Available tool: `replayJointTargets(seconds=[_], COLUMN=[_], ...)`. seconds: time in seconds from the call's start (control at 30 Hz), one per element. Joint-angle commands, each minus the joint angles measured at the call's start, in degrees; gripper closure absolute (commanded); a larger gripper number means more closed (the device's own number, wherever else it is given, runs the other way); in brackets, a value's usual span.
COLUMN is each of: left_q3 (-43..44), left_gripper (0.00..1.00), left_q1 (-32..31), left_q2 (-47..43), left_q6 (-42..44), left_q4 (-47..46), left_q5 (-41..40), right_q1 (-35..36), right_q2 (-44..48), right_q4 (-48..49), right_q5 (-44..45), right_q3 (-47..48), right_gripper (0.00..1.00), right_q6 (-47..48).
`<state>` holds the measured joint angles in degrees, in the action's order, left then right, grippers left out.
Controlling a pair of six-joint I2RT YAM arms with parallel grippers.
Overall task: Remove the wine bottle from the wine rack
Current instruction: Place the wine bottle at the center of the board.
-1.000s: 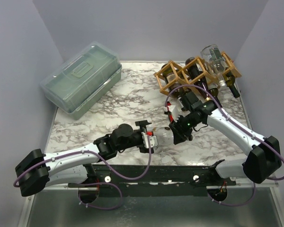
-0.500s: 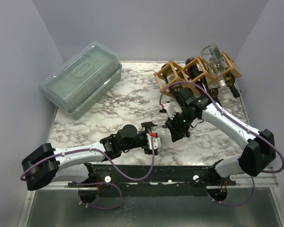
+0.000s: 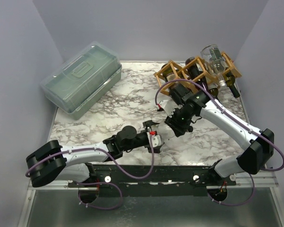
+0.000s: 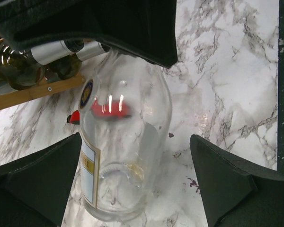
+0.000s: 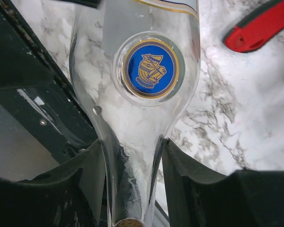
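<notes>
Right gripper clamps neck of clear wine bottle, apparently empty. Left gripper spread wide, flanking its base. Wine rack holds dark bottles. Lidded box shut.

No readable words, brand names or numbers anywhere. On the shoulder of the clear wine bottle, a round blue seal ringed in gold, with a gold sailing ship at its centre; any lettering on it too fine to make out. Same seal edge-on in the left wrist view. Lower on the glass, a white label with a yellow border, seen from the side, print unreadable. On the bottles in the wine rack, pale labels too small to read from above.
</notes>
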<state>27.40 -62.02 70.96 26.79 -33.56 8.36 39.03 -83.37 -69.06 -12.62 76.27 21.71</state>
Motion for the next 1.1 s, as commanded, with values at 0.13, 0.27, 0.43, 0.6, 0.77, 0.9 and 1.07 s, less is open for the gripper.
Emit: replayJointTargets(seconds=[0.13, 0.27, 0.43, 0.6, 0.77, 0.9, 1.07], left_q3=[-9.5, -13.8, -15.0, -12.4, -10.2, -9.6, -8.2], left_gripper=[0.01, 0.01, 0.01, 0.01, 0.01, 0.01, 0.01], left_q1=[-0.6, -0.6, -0.6, -0.7, -1.4, -1.9, -2.5], left_q2=[-13.7, -19.8, -20.9, -17.1, -10.9, -6.4, -1.7], left_q6=[-8.7, -11.5, -11.4, -9.9, -8.1, -7.6, -7.7], left_q4=[-4.1, -3.6, -3.5, -4.6, -9.3, -14.5, -18.4], left_q5=[-0.1, -2.7, -5.4, -7.2, -9.7, -11.0, -11.3], right_q1=[0.3, 0.3, 0.7, 3.2, 5.5, 6.6, 7.1], right_q2=[0.2, -0.8, -4.4, -6.5, -8.5, -9.9, -11.8], right_q4=[-3.5, -7.1, -12.1, -12.2, -12.3, -12.2, -12.2], right_q5=[4.3, 4.7, 5.5, 7.8, 9.2, 9.3, 8.7], right_q3=[6.9, 10.8, 14.3, 13.5, 15.0, 16.2, 17.9], right_gripper=[1.0, 1.0, 1.0, 1.0, 1.0, 1.0, 1.0], right_q6=[6.6, 9.7, 12.9, 12.8, 11.8, 10.9, 9.6])
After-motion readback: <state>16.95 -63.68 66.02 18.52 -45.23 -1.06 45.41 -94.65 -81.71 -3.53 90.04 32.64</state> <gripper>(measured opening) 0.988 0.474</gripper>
